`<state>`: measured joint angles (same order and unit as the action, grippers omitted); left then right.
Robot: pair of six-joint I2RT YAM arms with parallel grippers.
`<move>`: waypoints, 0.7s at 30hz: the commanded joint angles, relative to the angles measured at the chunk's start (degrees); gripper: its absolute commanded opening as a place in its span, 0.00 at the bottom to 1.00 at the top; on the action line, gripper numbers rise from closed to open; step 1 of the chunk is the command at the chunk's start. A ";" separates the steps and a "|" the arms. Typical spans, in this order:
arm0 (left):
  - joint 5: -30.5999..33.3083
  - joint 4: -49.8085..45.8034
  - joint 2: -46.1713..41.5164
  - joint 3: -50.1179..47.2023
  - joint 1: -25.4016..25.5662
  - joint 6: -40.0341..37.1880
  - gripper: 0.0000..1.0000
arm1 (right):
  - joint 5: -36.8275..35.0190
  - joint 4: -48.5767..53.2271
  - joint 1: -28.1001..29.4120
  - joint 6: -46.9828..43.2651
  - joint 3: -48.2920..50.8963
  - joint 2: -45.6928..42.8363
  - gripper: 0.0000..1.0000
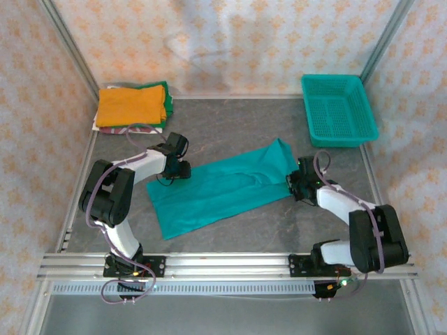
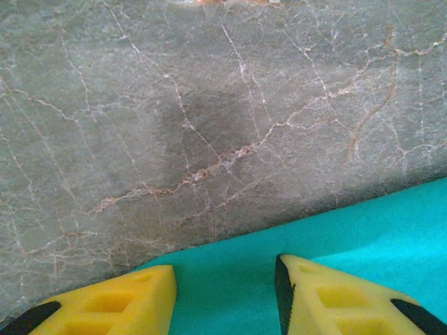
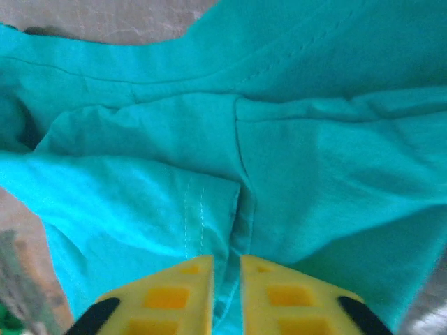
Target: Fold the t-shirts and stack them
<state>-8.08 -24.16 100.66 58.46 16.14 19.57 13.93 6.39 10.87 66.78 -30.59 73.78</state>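
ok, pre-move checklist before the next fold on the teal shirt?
1. Left gripper open over the teal t-shirt edge: ok.
2. Right gripper opening over a cloth fold: ok.
3. Layers in its grip, if any: cannot tell.
4. Shirt lying flat: not ok, rumpled at the right gripper's end.
5. Orange-topped stack apart from the shirt, far left corner: ok.
6. Basket clear of the shirt: ok.

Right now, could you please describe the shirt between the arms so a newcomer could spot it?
On the grey table, between the left hand and right hand, a teal shirt lies in a long slanted strip. Unlike the folded stack at far left it lies alone, spread out; unlike the teal basket at far right it is soft cloth.
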 commanded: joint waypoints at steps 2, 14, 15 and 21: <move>1.32 -0.33 1.92 0.63 -0.09 0.84 0.43 | -14.60 11.31 2.79 -7.58 -5.07 -9.99 0.25; -2.30 4.56 0.55 -3.84 -2.38 4.84 0.43 | -5.58 22.52 8.60 -38.23 -40.08 19.61 0.14; -2.90 5.08 0.42 -4.71 -3.11 5.31 0.43 | -6.29 22.68 9.03 -38.21 -41.65 22.25 0.14; -4.50 6.17 0.18 -7.80 -6.38 6.01 0.43 | -13.91 26.94 8.50 -37.41 -48.91 34.36 0.13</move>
<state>-13.23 -16.36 98.98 54.06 11.60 24.27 5.17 27.33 20.03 31.20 -76.60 106.00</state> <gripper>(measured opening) 0.434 0.133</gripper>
